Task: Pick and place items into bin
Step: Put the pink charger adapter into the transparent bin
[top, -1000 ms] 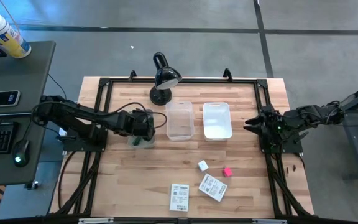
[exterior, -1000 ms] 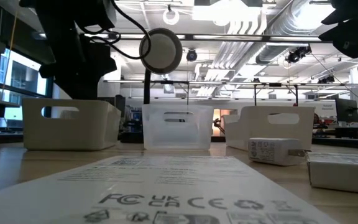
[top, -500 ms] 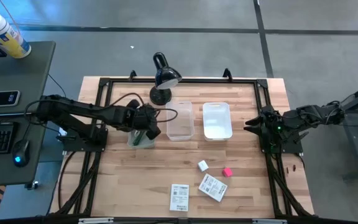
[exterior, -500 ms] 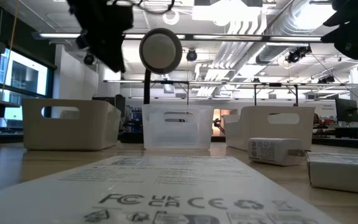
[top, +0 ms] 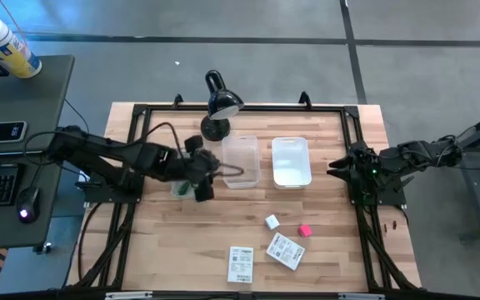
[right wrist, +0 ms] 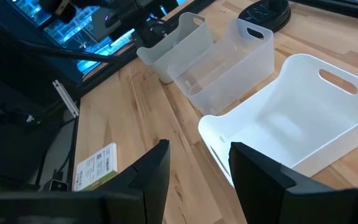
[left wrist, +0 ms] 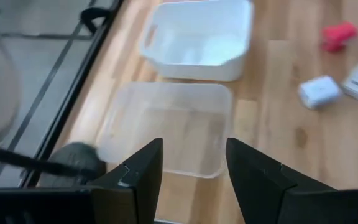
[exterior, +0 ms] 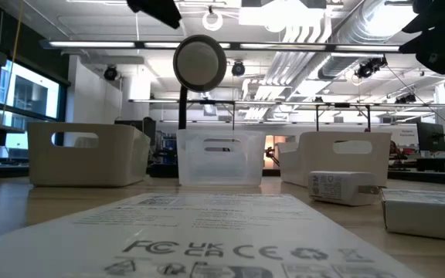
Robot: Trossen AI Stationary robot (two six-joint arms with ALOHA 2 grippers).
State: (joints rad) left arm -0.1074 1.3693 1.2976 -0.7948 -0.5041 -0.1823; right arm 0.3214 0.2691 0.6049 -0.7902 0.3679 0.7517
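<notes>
Black arm links reach in from the left of the high view, and the left gripper (top: 207, 173) hangs left of centre, just beside the clear bin (top: 241, 161). A dark cord (top: 233, 171) loops from it over the clear bin's left wall, but it seems to be the arm's own cable. In the left wrist view the fingers (left wrist: 140, 175) stand parted with nothing seen between them and the clear bin below. They do not grip the cord. Partly under this arm sits a third bin (top: 188, 188) with something green inside, probably the thin stick, though it is too small to be sure.

Right of the clear one, the white bin (top: 291, 162) at upper centre looks empty in both wrist views.

Lower centre and lower right of the high view, the rest lies on the wood, well apart from the bins: one printed packet (top: 240, 264), a second packet (top: 285, 251), the small white block (top: 272, 222) and the pink cube (top: 305, 230). By this showing most of the task is left.

At the right edge the right gripper (top: 337, 167) waits beside the white bin, fingers (right wrist: 152, 176) moderately apart, holding nothing.
</notes>
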